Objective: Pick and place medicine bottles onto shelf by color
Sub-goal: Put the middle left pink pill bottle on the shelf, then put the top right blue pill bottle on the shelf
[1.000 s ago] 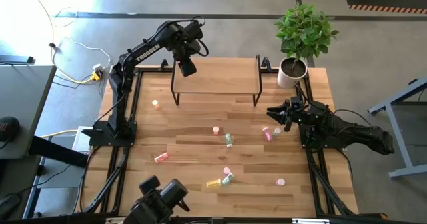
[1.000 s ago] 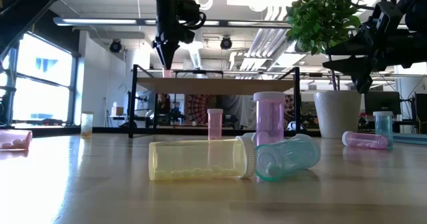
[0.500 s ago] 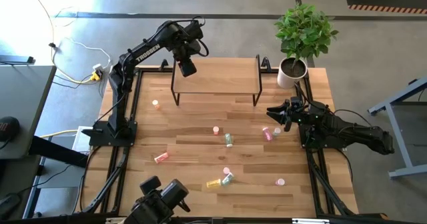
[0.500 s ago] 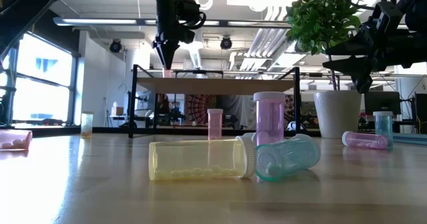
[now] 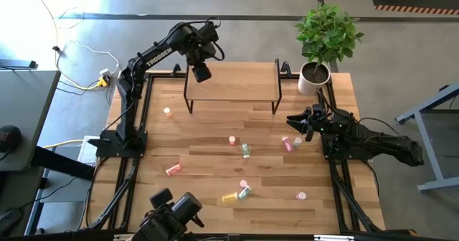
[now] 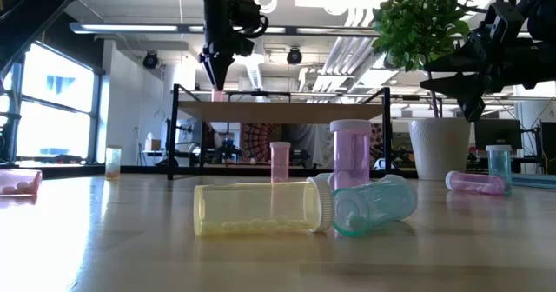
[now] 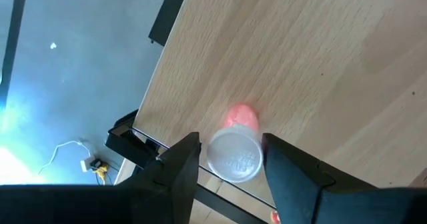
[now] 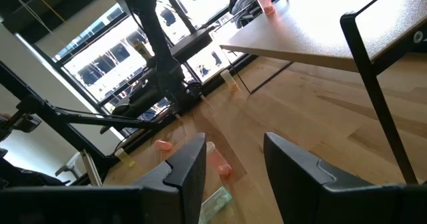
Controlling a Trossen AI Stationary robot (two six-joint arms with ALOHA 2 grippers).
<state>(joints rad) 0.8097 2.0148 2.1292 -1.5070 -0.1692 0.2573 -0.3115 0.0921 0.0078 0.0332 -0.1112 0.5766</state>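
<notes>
- The pink bottle [image 7: 235,144] stands upright on the shelf [image 5: 237,79], at its left end near the edge, cap up; its long axis runs straight up toward the left hand [image 7: 227,159].
- That hand hangs directly over the bottle, pointing down, one finger [image 7: 179,164] on each side of the cap. In the left wrist view thin gaps seem to show between cap and fingers, so the hand looks narrowly parted and probably letting go; I cannot tell for sure that contact is broken.
- Judgement: the coming move turns on this vertical line-up. A straight lift along the bottle's axis clears it; any sideways drift would tip it, and the shelf edge is close.
- From the low view the bottle [image 6: 217,95] shows as a small pink stub on the board just under the hand's tip [image 6: 216,73].
- The right hand [image 5: 300,123] waits well above the desk's [image 5: 208,148] right side, fingers parted and empty, with nothing between them in its wrist view.
- Nearest to it are a pink bottle lying down [image 5: 288,144] and others just beside; the rest lie scattered mid-desk, well apart from the shelf.
- The orange bottle [image 5: 167,112] at the desk's left is nearer the left arm.
</notes>
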